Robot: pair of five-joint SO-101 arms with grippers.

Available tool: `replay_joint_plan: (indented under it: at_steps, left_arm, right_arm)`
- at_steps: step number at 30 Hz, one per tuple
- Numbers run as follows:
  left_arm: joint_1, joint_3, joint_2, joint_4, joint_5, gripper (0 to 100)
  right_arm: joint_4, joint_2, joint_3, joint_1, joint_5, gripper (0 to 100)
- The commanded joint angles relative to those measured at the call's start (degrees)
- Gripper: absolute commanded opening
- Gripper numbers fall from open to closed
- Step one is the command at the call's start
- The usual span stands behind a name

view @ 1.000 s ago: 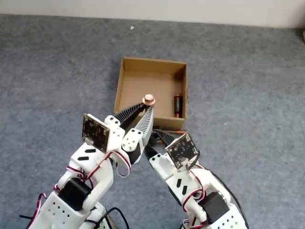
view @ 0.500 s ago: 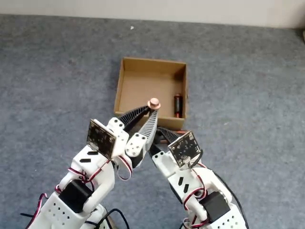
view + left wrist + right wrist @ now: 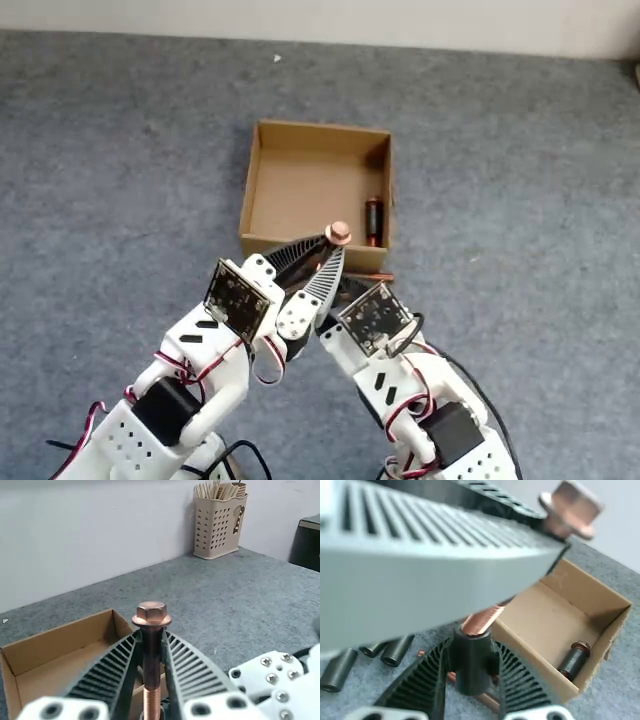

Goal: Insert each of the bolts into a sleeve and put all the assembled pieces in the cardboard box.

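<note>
A: Left arm (image 3: 190, 370), pose?
B: Rises from the near-left side and leans forward and to the right. Left gripper (image 3: 151, 636) is pinched on a bolt (image 3: 151, 616), head up between the two ribbed fingers.
A: Right arm (image 3: 420, 390)?
B: Comes from the near-right side, angled forward and left, sitting lower. Right gripper (image 3: 470, 647) is clamped on an upright sleeve (image 3: 470, 667), just beneath the left fingers.
A: Do the grippers touch?
B: They cross closely in the high view. Contact unclear.

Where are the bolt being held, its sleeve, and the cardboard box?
bolt (image 3: 151, 617), left wrist view, hex head.
sleeve (image 3: 471, 664), right wrist view, black side.
cardboard box (image 3: 320, 141), high view, far wall.
</note>
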Motion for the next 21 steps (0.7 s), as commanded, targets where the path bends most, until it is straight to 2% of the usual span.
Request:
replay_joint_plan:
  at_steps: [1,4,13,18,21]
  left_arm:
    - [0.6,-0.6,-0.4,-1.1,-0.7,1]
    - [0.6,-0.5,-0.4,-1.1,-0.7,1]
    - [0.4,0.7,-0.4,-1.2,-0.7,1]
    - [-5.4,1.3,-0.3,-1.6,-0.5,1]
    - [-7.7,1.1,-0.1,-1.4,3.5,1]
  right_arm:
    - [-0.1,-1.0,-4.6,3.8,-3.1,0.5]
    - [0.0,-1.0,-5.9,6.5,-5.8,0.5]
    - [0.0,-1.0,-5.9,6.7,-5.9,0.5]
    - [2.1,-1.1,-6.5,6.6,-5.9,0.5]
    - [3.2,-1.1,-8.2,6.6,-5.9,0.5]
